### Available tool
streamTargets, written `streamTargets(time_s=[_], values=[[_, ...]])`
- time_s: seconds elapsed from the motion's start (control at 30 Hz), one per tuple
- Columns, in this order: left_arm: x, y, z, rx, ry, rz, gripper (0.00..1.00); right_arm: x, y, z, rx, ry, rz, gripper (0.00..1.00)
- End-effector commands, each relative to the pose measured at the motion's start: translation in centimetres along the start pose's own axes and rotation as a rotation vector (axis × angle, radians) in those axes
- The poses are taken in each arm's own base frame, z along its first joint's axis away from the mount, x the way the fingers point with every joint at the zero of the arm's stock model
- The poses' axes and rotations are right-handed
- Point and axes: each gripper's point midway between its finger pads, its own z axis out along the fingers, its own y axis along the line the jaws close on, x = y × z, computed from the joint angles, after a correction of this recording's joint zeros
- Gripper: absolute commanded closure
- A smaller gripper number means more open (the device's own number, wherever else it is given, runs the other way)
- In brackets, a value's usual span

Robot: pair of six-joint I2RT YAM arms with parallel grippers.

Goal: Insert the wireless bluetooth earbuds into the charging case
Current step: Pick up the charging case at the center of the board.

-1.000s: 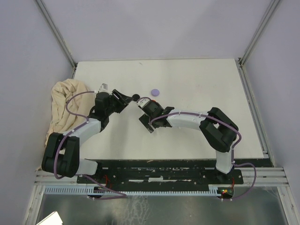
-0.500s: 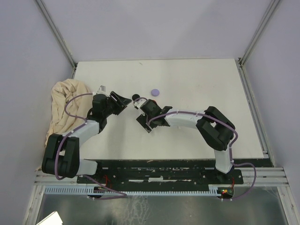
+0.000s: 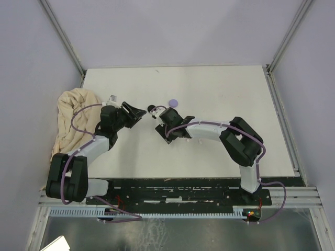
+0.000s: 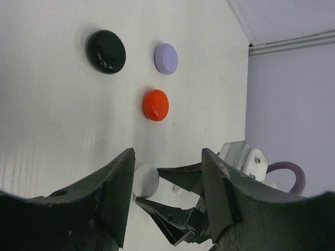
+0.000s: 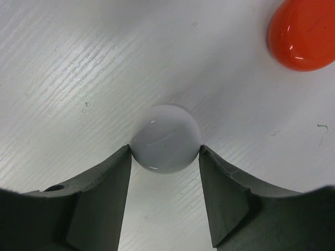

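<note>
Presently the right gripper [image 5: 165,149] is closing on the white charging case [image 5: 165,137]: its two dark fingertips are at opposite sides of the glossy round shell, which lies flat on the desk [image 3: 235,94]. This happens left of the desk's middle, nearer the near edge than the far one. The red charging case [image 4: 155,104] sits near the white one, apart from it and untouched. Beyond it, the black charging case [image 4: 106,50] and the lilac charging case [image 4: 166,58] lie side by side with a gap between them (all four are closed, smooth discs). The left gripper [image 4: 168,151] hovers just beside the right one, facing it, with its jaws parted and nothing between them. From its wrist camera the right gripper's fingers can be seen around the white case. A crumpled beige cloth [image 3: 73,112] is heaped at the desk's left edge, beside the left arm.
</note>
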Motion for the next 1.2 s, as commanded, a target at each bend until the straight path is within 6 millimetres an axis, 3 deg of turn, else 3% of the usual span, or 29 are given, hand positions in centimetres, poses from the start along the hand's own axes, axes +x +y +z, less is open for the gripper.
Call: streamTargets(time_s=[0.0, 0.2, 0.37, 0.47, 0.83, 1.17], values=[[-0.3, -1.8, -0.5, 0.079, 0.002, 0.001, 0.4, -1.6, 0.3, 0.2, -0.026, -0.054, -0.009, 0.38], [0.2, -2.0, -0.7, 0.095, 0.02, -0.001, 0.4, -1.4, 0.1, 0.6, -0.033, -0.045, -0.008, 0.39], [0.7, -2.2, -0.9, 0.118, 0.04, -0.008, 0.4, -1.5, -0.3, 0.4, -0.023, -0.069, -0.002, 0.57], [1.5, -2.7, -1.0, 0.17, 0.07, -0.035, 0.4, -2.6, -0.8, -0.6, -0.02, -0.157, 0.017, 0.6], [4.8, -3.2, -1.4, 0.342, 0.2, -0.123, 0.4, -4.7, -2.6, -4.5, -0.042, -0.408, 0.073, 0.64], [7.2, -2.7, -1.1, 0.361, 0.301, -0.092, 0.4, -6.2, -1.8, -6.4, -0.116, -0.492, 0.06, 0.65]])
